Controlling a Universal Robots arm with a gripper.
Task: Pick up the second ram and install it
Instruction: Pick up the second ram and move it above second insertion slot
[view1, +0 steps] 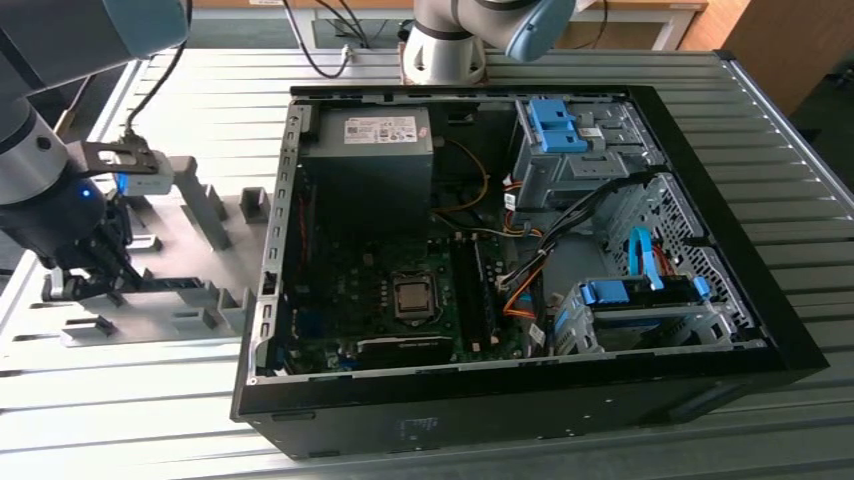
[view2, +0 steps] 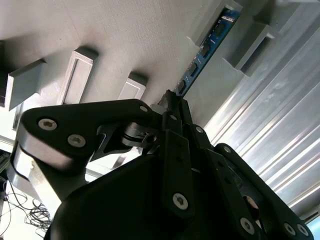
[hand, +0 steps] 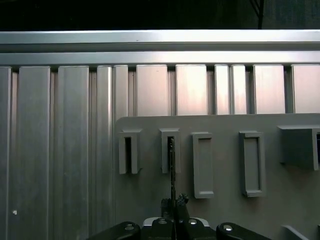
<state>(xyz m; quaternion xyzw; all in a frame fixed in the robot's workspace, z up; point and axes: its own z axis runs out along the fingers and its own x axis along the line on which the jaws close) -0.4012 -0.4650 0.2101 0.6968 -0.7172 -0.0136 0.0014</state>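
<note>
Now, in the second wrist view, my gripper (view2: 173, 98) pinches the second ram (view2: 202, 52) by one end, fixture blocks (view2: 250, 45) near its long edges, bare plate (view2: 125, 30) beyond.

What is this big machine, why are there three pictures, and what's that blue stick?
It's a robot arm with fingers at its end for pinching things. One picture comes from a camera off to the side. It shows a metal table, an open computer and a grey plate with little blocks on it. The other two pictures come from cameras riding on the arm's wrist, so they look along the fingers. In the second wrist view, the black fingers pinch a thin blue-green stick with dark chips: the ram, a memory part for the computer. In the first wrist view you see it edge-on, like a thin dark line.
</note>
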